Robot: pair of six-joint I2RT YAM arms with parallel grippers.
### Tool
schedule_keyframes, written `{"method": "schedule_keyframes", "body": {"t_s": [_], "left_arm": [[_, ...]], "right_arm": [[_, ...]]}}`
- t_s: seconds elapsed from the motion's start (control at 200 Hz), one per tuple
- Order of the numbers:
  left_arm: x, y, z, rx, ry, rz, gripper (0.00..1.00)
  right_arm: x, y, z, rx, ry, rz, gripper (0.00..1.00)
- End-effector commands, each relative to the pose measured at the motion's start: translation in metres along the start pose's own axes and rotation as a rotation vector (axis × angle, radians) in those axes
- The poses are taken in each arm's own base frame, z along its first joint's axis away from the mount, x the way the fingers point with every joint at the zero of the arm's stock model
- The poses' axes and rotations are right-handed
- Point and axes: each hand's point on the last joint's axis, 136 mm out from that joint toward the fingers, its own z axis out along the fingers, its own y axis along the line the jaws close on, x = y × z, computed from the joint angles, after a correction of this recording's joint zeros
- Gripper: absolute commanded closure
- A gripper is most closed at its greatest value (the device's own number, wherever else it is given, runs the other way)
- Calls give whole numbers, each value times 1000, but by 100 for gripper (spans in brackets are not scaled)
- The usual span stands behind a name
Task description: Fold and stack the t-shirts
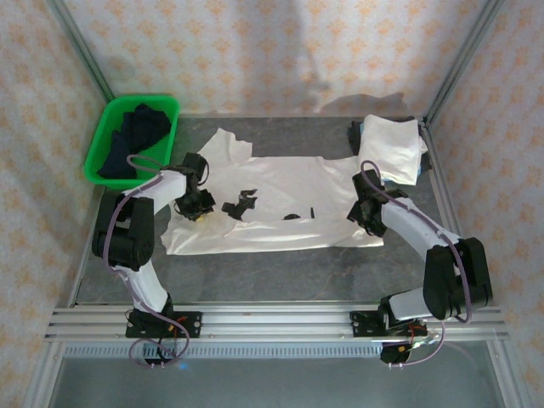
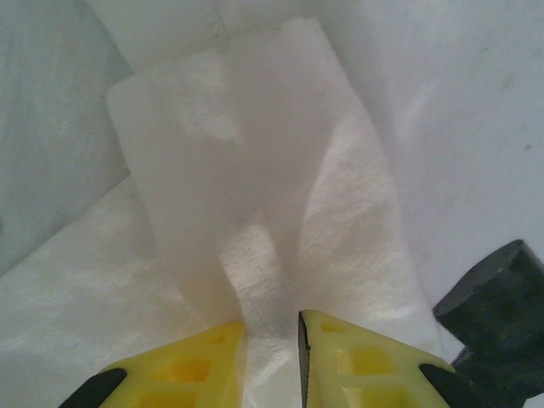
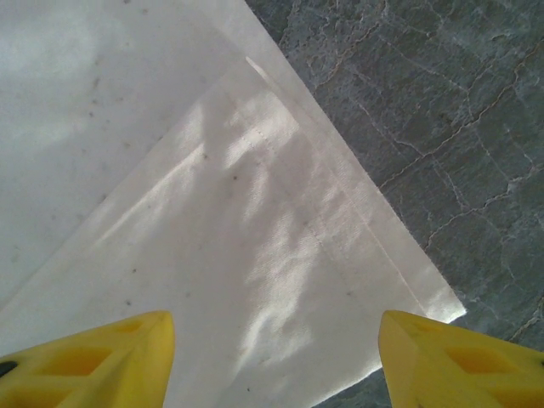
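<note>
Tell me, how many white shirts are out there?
2: a spread shirt lying flat in the middle, and a folded shirt at the far right corner. That folded pile may hide more underneath.

no legible text, no labels

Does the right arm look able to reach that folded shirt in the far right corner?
Probably yes: the folded shirt lies just beyond the open right claw, with nothing standing between them.

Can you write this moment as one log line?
left fingers: partly open over spread t-shirt | right fingers: open over its corner | folded stack: far right
</note>
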Motion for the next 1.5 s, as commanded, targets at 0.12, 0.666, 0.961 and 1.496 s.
{"method": "schedule_keyframes", "body": {"t_s": [0.12, 0.666, 0.961, 1.496], "left_arm": [[5, 15, 0, -64, 15, 27, 61], [-10, 8, -12, -89, 0, 56, 84], [-19, 0, -14, -87, 7, 68, 92], [-72, -49, -11, -189, -4, 181, 80]], "right_arm": [[-2, -12, 1, 61, -9, -14, 35], [-4, -8, 3, 52, -6, -11, 35], [-4, -5, 7, 43, -1, -19, 35], [-8, 15, -9, -68, -43, -69, 35]]}}
